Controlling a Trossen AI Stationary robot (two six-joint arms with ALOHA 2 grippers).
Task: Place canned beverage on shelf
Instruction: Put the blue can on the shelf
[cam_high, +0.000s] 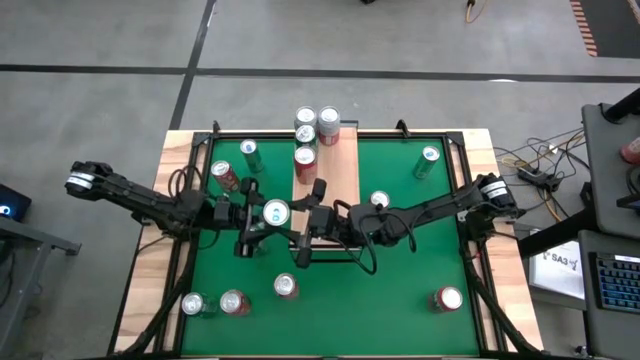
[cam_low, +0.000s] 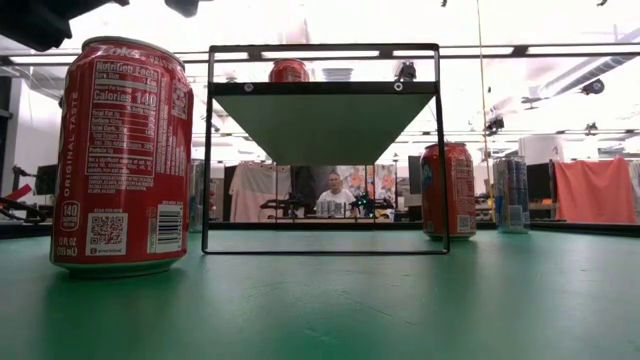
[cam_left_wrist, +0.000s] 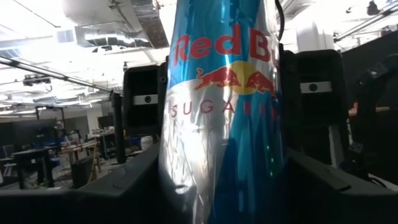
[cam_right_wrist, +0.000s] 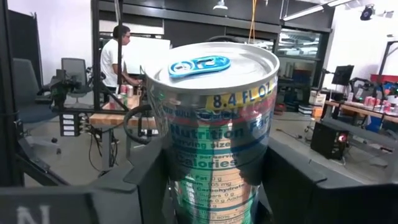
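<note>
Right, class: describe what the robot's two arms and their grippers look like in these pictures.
Both arms, left arm and right arm, are dark and jointed, each with a white-banded cylinder near its outer end and black cables alongside. The left gripper and right gripper have boxy black fingers bearing small pale labels.

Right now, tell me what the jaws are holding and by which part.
The blue Red Bull can, by its side wall: the jaws of the right gripper clamp it. The left gripper flanks the same can; it is opening to let go.
</note>
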